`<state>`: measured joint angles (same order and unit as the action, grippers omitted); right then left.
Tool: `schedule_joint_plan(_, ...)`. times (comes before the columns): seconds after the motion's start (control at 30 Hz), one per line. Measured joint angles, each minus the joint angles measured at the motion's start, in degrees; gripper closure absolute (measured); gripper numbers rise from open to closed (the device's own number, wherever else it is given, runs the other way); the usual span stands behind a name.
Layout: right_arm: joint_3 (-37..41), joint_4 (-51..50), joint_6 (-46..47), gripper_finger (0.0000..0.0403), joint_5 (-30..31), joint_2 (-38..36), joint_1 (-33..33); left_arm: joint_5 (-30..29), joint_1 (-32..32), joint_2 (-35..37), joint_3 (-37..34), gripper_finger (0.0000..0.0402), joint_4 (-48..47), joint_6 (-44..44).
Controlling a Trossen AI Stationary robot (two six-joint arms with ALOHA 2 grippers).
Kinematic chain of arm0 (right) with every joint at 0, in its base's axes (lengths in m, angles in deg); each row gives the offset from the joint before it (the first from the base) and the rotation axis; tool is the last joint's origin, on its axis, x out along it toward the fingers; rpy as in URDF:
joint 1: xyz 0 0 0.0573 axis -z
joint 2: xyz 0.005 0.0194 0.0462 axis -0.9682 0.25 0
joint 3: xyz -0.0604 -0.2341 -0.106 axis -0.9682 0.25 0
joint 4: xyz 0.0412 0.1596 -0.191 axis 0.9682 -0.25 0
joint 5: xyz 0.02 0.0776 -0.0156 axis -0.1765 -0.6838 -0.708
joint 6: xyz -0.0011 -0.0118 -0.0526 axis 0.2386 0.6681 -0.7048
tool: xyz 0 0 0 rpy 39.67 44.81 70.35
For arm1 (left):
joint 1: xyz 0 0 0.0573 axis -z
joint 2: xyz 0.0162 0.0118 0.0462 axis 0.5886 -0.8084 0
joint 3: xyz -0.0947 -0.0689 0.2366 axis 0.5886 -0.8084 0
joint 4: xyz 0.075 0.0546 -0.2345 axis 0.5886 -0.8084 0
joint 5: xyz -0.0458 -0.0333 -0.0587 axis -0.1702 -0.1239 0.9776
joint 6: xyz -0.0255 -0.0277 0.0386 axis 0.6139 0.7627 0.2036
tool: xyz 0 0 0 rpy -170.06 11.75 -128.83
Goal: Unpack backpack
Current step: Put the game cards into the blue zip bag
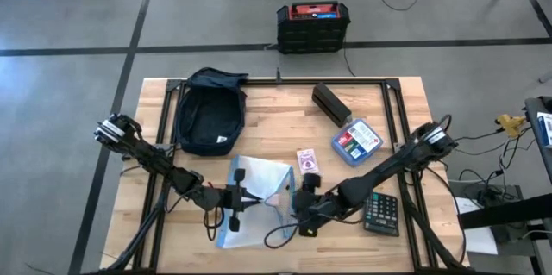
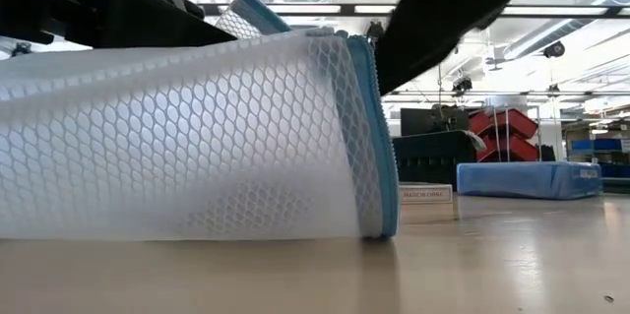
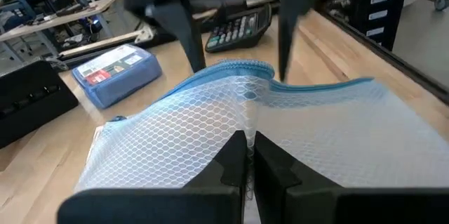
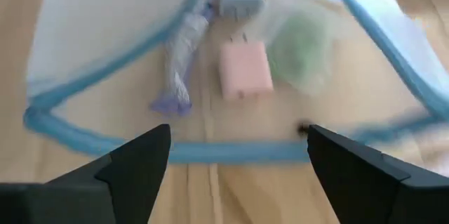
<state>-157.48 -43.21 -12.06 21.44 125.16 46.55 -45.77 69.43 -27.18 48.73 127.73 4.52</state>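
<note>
The dark navy backpack (image 1: pixel 207 113) lies flat at the table's far left, and no gripper touches it. A white mesh pouch with blue zip trim (image 1: pixel 257 196) lies near the middle front. My left gripper (image 1: pixel 238 196) is shut on the pouch's mesh from the left. At the pouch's right end, its open mouth (image 4: pixel 210 150) faces my right gripper (image 1: pixel 295 206), which stands open. Inside the pouch I see a pink block (image 4: pixel 244 69), a purple-white tube (image 4: pixel 181 62) and a green packet (image 4: pixel 300 45). My left gripper pinches a raised fold of the pouch's upper mesh (image 3: pixel 247 115) between its two fingers, coming nearly level from the table's left. The mesh rises to a ridge at the fingers, while the pouch's underside (image 2: pixel 197 230) rests on the table. My right gripper's fingertips (image 3: pixel 200 66) stand at the blue rim; I cannot tell whether they touch it.
A blue box with a red label (image 1: pixel 356 140), a long black box (image 1: pixel 331 103), a small pink card (image 1: pixel 307 160) and a calculator (image 1: pixel 380 213) lie on the table's right half. A black crate with a red top (image 1: pixel 312 25) stands on the floor beyond.
</note>
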Motion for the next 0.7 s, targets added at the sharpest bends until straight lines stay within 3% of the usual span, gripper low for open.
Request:
schedule_joint_plan(0.23, 0.4, -17.0, 27.9, 0.007, 13.5, -1.3, 2.2, 0.0, -0.1, 4.1, 0.0, 0.0402, -11.0, 3.1)
schedule_joint_plan(0.47, 1.4, -17.8, 33.4, 0.0054, 11.4, 2.4, 10.0, 0.0, 0.0, 10.3, 0.0, 0.0402, -19.1, 4.9)
schedule_joint_plan(0.7, 1.6, -16.6, 34.6, 0.0053, 7.2, 6.0, 17.7, 0.3, 0.0, 10.9, 0.0, 0.0402, -21.4, 5.0)
